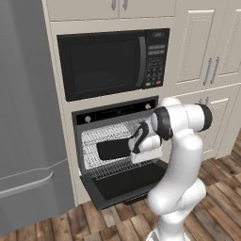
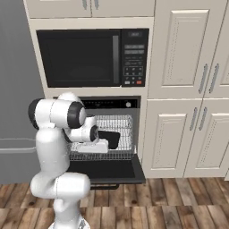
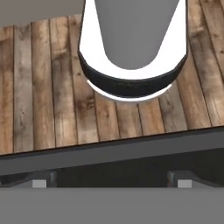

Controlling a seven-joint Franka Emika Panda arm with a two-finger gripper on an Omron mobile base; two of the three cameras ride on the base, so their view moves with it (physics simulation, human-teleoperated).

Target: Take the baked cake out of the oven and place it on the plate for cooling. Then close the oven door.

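Right now your biggest landmark is the oven [image 1: 117,141], built into the cabinet wall under the microwave [image 1: 113,61], with the grey fridge [image 1: 23,117] to its left. Its oven door [image 1: 127,183] lies dropped flat and open, so the wire rack [image 1: 108,134] is exposed. On that rack sits a dark, flat shape [image 1: 113,149], which I judge to be the cake or its pan; its detail is too dark to confirm.

Your pincer [image 3: 112,183] hangs at the mouth of the oven, just beside the dark shape's right end in the left base view, its jaws spread wide and holding nothing. The hand view looks down past the door's front edge to the wooden floor [image 3: 43,87], so the fingers point downward, not into the cavity.

To do this step well, tilt the hand toward the rack first, then ease in level above the door, staying clear of the rack wires.
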